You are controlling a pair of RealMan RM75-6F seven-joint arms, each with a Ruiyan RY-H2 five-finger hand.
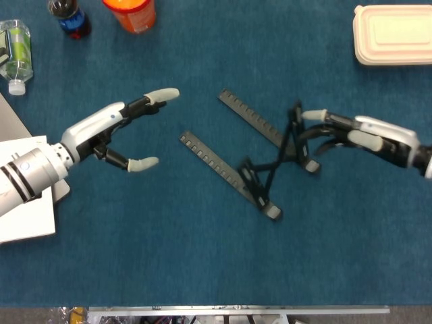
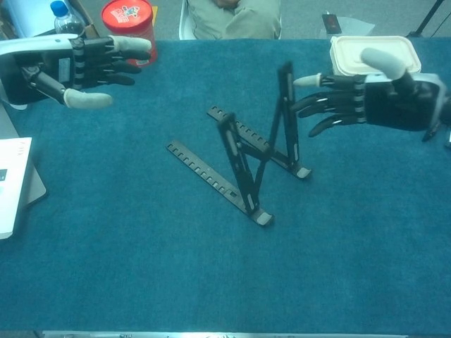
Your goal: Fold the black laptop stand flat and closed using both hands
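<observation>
I see the blue cloth table [image 2: 141, 267]; my left hand [image 1: 118, 131] is spread, my right hand [image 2: 352, 102] spread against the stand [image 2: 246, 158].

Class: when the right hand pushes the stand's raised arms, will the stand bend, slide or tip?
The laptop stand looks like thin rigid bars, so it probably pivots at its hinges rather than bending. It seems light, resting on two narrow rails, so it may slide or tip while only the right hand touches it.

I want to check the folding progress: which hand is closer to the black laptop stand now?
Right. The right hand is at the laptop stand, fingertips beside its raised arms; the left hand hovers well apart.
</observation>
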